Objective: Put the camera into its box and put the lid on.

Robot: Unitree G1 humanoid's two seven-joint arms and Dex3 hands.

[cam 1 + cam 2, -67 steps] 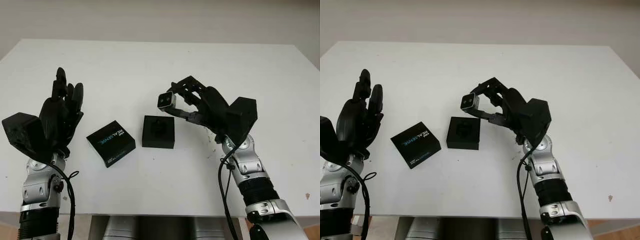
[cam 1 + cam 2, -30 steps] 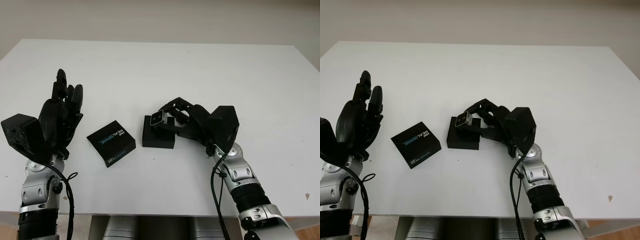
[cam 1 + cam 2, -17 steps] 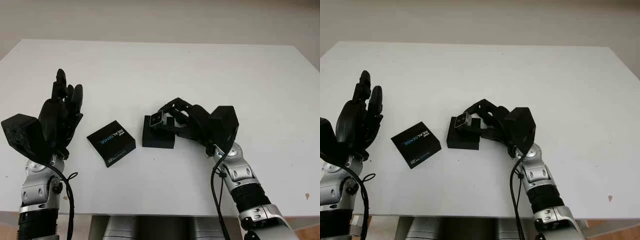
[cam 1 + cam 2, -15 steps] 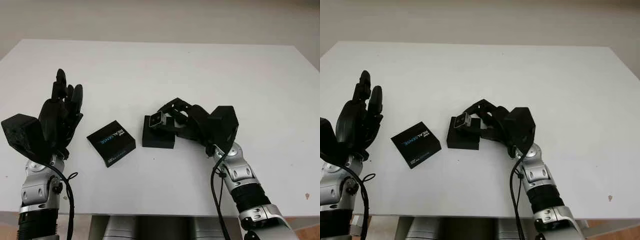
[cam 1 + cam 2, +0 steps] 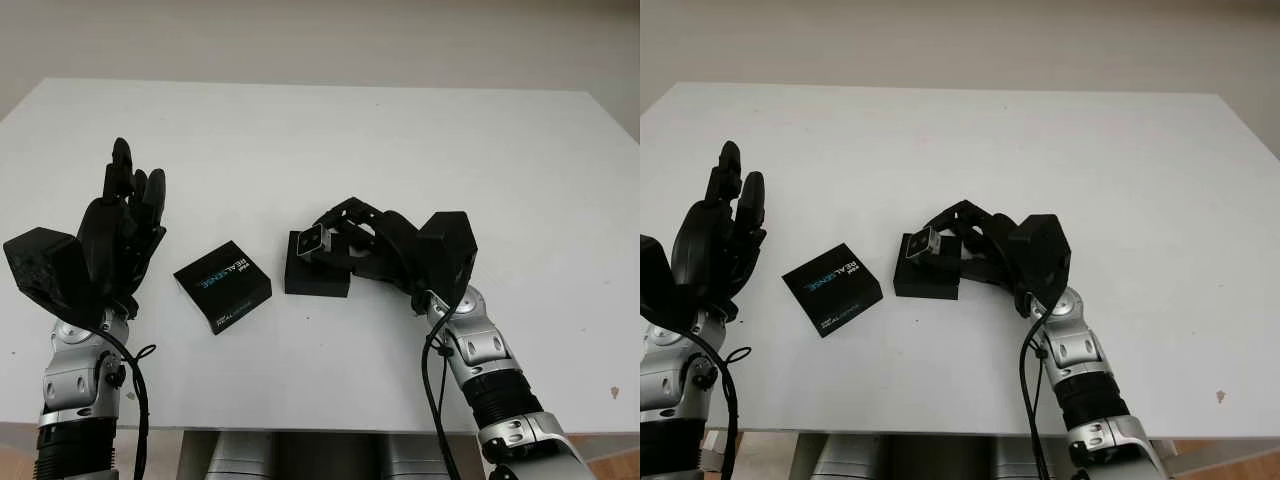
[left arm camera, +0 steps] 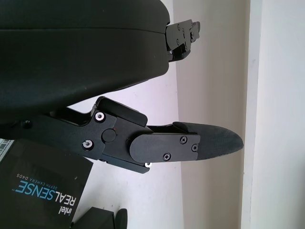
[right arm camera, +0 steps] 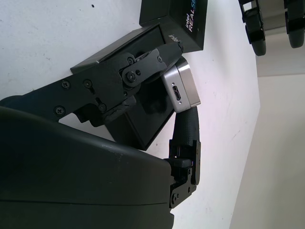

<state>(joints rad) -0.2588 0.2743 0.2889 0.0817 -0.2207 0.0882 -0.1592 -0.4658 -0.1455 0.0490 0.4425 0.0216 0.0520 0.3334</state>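
My right hand (image 5: pixel 335 235) is shut on the small silver camera (image 5: pixel 309 239), holding it just over the open black box (image 5: pixel 316 275) near the table's middle; the camera (image 7: pixel 181 88) shows between the fingers in the right wrist view, above the box (image 7: pixel 143 121). The black lid (image 5: pixel 222 286), printed REALSENSE, lies flat on the table left of the box. My left hand (image 5: pixel 125 215) is open and raised at the left, beside the lid (image 6: pixel 40 191) and apart from it.
The white table (image 5: pixel 400 140) stretches wide behind and to the right of the box. Its front edge (image 5: pixel 300 425) runs beneath both forearms.
My right hand has carried the camera down and to the left, from above the box's right side to just over the box. The left hand, lid and box have stayed put.
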